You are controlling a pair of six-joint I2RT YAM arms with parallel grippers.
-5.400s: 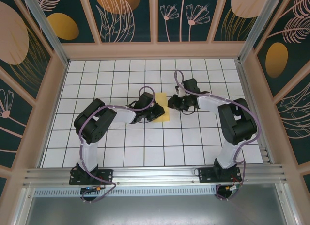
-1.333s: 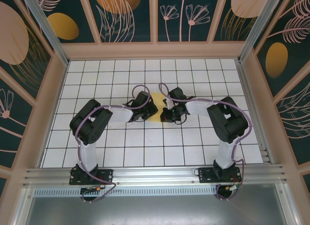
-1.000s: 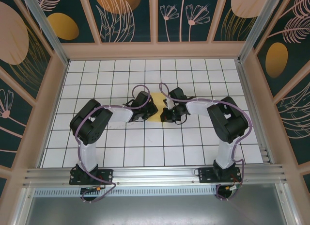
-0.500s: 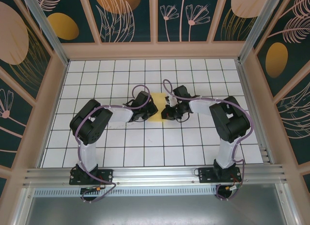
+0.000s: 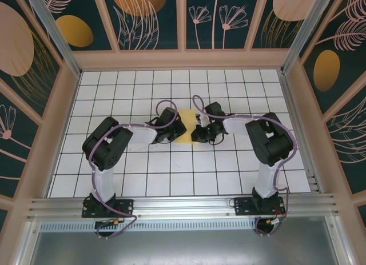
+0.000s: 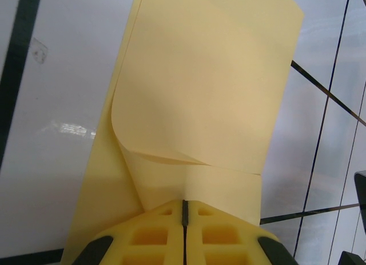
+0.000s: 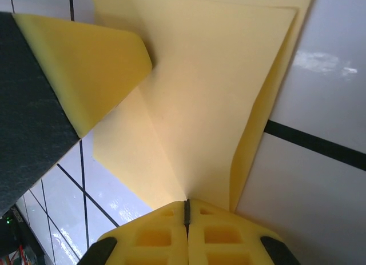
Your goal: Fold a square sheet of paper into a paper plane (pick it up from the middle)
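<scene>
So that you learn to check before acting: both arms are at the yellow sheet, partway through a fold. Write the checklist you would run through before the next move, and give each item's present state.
1. Left gripper shut on the yellow sheet: ok, the jaws are closed at its near edge.
2. Right gripper shut on the sheet: ok, a fold line runs into its closed tips.
3. Folded layer pressed flat: not ok, a flap curls up loosely in the left wrist view.
4. Grippers apart from each other: cannot tell; in the top view they stand very close together over the sheet.
5. Layer edges lined up: cannot tell.
</scene>
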